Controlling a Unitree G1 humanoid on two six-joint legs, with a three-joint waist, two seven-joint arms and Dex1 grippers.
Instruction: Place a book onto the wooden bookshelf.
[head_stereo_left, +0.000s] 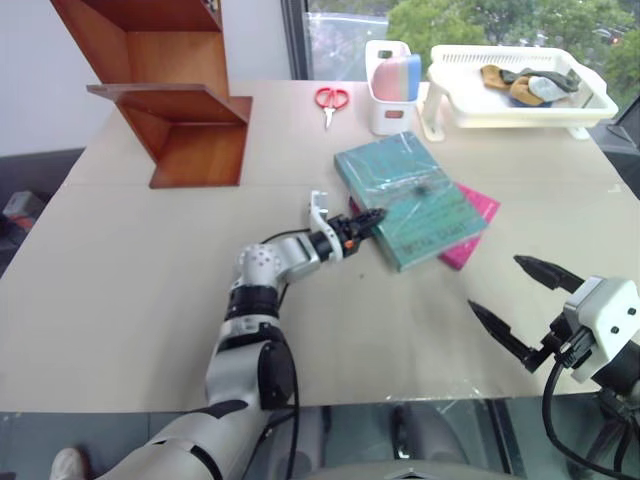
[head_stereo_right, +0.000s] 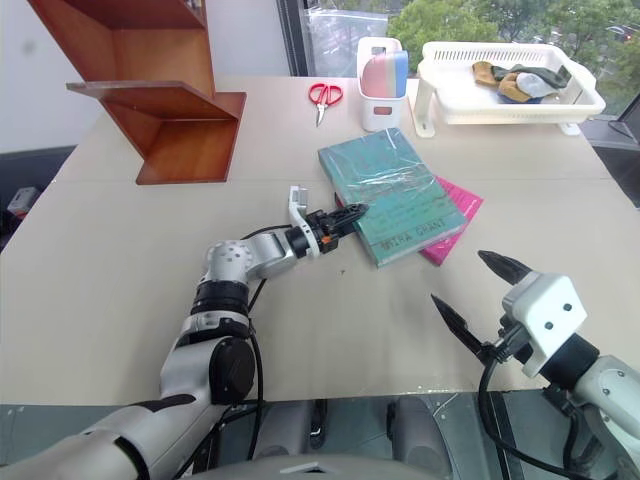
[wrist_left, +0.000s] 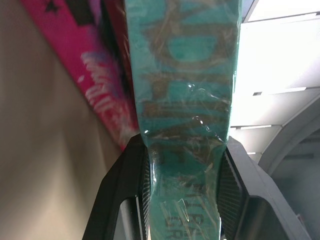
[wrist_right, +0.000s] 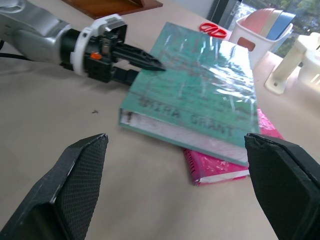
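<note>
The teal-green book (head_stereo_left: 410, 200), wrapped in shiny clear plastic, lies flat at the middle of the table on top of a thinner magenta-pink book (head_stereo_left: 478, 212). My left gripper (head_stereo_left: 368, 218) is shut on the teal book's near left edge, one black finger above the cover and one beneath. The left wrist view has the book's edge (wrist_left: 185, 100) clamped between both pads. My right gripper (head_stereo_left: 497, 285) hovers open over the table's front right, empty, pointing toward the book (wrist_right: 200, 95). The wooden bookshelf (head_stereo_left: 165, 100) stands at the far left of the table, well apart from both grippers.
Red-handled scissors (head_stereo_left: 331, 100) lie at the back centre. Beside them stands a white holder (head_stereo_left: 390, 85) with coloured cards. A white basket tray (head_stereo_left: 515, 100) with small items sits at the back right. Bare tabletop lies between the book and the shelf.
</note>
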